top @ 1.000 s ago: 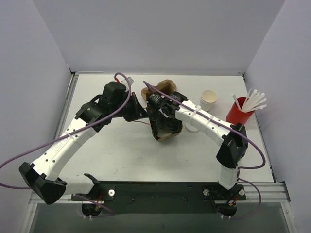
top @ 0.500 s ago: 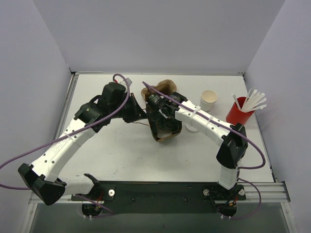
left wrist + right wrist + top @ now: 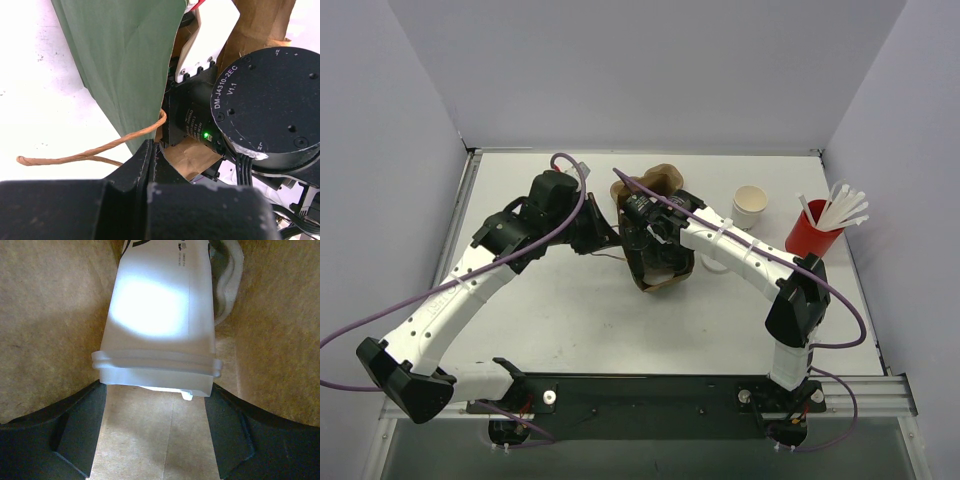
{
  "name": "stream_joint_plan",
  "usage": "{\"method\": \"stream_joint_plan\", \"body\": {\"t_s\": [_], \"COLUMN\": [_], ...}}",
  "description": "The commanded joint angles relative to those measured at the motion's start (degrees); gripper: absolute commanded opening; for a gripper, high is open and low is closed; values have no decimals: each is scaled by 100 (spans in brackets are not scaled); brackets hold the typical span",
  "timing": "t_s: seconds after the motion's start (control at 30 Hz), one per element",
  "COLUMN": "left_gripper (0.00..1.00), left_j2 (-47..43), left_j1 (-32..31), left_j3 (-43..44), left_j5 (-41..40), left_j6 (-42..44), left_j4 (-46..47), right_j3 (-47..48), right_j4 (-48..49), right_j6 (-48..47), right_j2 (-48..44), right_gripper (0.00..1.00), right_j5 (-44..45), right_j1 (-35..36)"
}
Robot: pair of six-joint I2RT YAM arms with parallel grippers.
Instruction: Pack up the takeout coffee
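- My right wrist view cuts the takeout cup [image 3: 159, 315] off at the top edge.
- From above, my right arm [image 3: 740, 250] hides it inside the paper bag [image 3: 663, 281].

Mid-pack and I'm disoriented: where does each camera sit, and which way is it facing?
Top external: above and behind the bases, looking down at the table, left arm and right arm meeting at the paper bag.
Left wrist: on the left arm, looking past the left gripper, pinched at the bag's rim, toward the right arm's motor.
Right wrist: inside the bag, looking along the right gripper, clamped on the takeout coffee.
Shared: the bag appears in all three.
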Motion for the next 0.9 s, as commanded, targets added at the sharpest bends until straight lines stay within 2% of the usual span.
{"method": "stream_joint_plan", "body": {"t_s": [0.0,0.37,0.53,0.87], "left_gripper": [0,0,0,0], "left_j2": [-211,-273,-203,-62], "left_j1": [21,12,-23,-348], "left_j3": [77,77,174,323], "left_j5": [-30,-91,-91,-248], "left_j6": [-63,-90,-63,209], "left_j4": [-61,-184,-219,-166], "right_j3": [161,222,301,424], "right_j4": [-228,-219,-184,-26], "right_j6": [13,22,30,4], "right_j2": [-247,-352,-466,-528], "right_gripper": [60,60,60,60], "right_j5": [269,313,594,726], "right_j1": [43,42,104,122]}}
